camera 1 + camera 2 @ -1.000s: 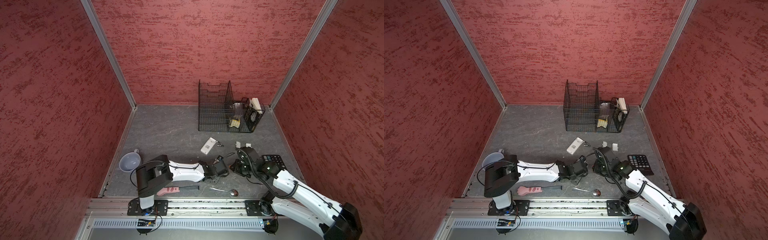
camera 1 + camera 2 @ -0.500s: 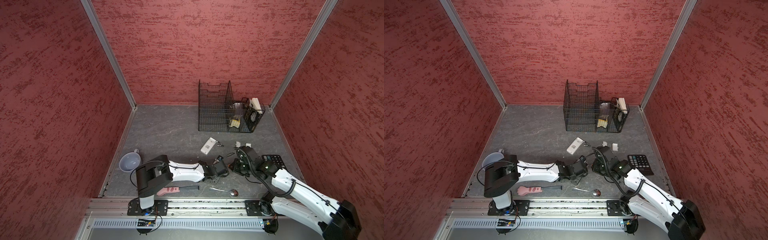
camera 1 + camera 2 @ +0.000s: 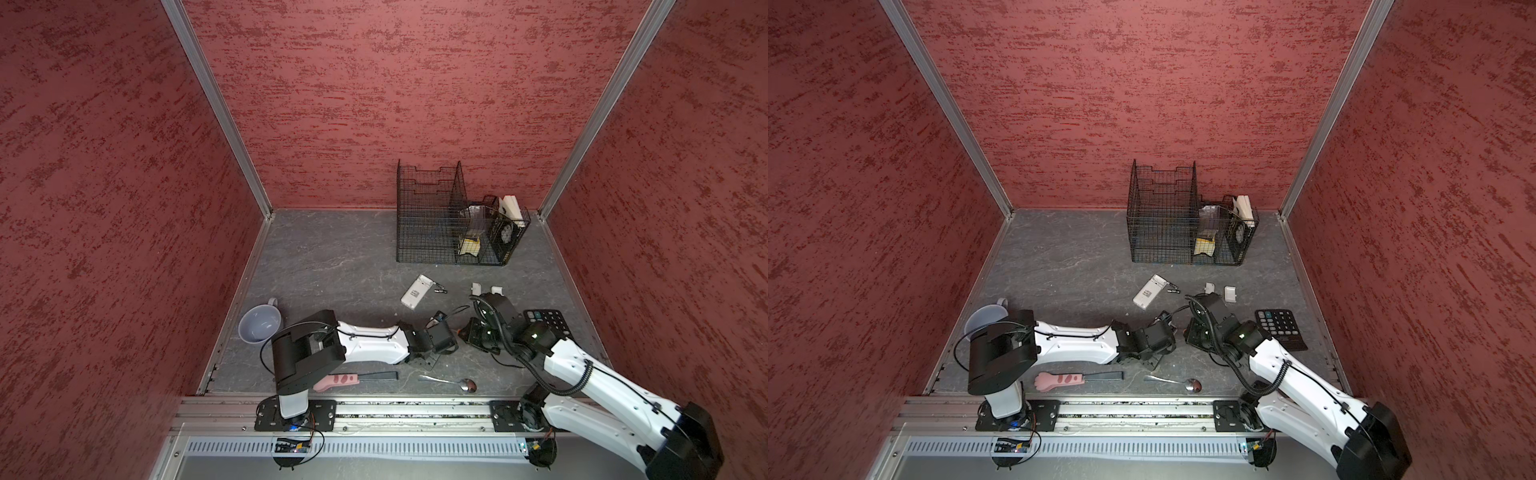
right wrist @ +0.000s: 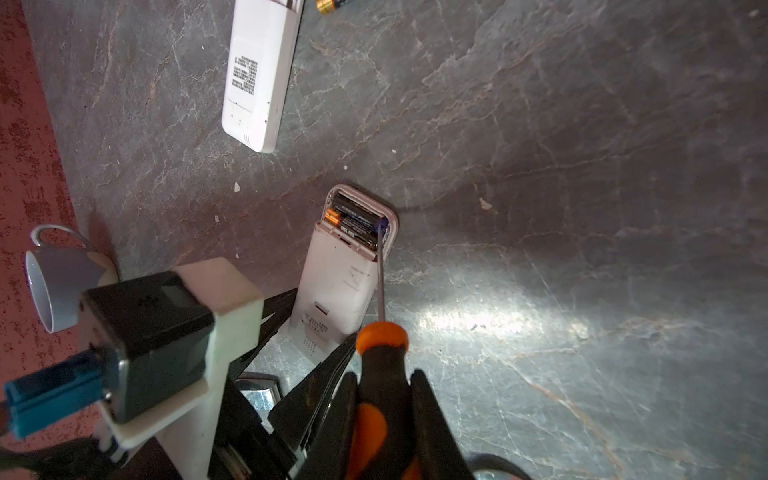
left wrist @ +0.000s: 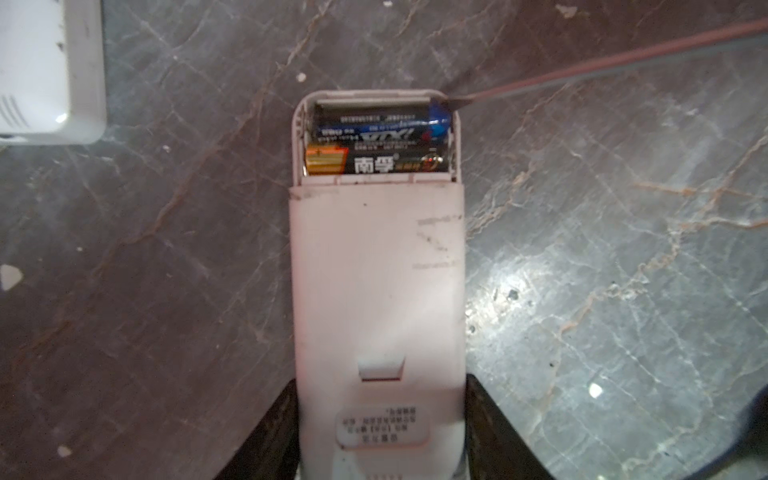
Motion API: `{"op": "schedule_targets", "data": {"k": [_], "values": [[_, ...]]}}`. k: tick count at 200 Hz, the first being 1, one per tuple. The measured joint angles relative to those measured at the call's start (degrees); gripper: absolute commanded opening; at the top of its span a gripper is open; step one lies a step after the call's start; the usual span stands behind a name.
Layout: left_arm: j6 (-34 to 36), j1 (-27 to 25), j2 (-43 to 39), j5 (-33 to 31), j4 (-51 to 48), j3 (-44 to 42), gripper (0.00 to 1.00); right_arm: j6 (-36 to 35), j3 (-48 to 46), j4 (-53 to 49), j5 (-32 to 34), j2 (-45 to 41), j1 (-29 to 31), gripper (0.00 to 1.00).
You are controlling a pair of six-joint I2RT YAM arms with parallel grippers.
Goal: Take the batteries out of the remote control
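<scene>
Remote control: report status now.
Left gripper shut on remote. Right gripper shut on screwdriver, tip at the blue battery. Both batteries in bay, cover off. Nothing in the way.

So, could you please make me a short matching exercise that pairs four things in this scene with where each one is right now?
Things:
1. remote control
2. screwdriver
3. batteries
4. mug

Places:
A. clamped in the right gripper
B. in the open compartment of the remote control
C. held at its end by the left gripper
D. on the table near the left wall

Pairs: 1-C, 2-A, 3-B, 4-D
</scene>
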Motion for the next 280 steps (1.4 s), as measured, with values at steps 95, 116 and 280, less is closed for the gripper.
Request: {"op": "schedule_targets", "data": {"k": [95, 116, 280], "values": [[-0.02, -0.02, 0.0, 0.0, 0.0, 0.0, 0.34, 0.28, -0.81, 0.46, 0.02, -0.76, -0.11, 0.0], [0.0, -0.02, 0.0, 0.0, 0.0, 0.0, 0.34, 0.37, -0.81, 0.35, -0.02, -0.96, -0.11, 0.0], [-0.04, -0.07, 0.26, -0.04, -0.04, 0.04, 0.34, 0.85, -1.2, 0.22, -0.79, -2.27, -0.11, 0.0]]}}
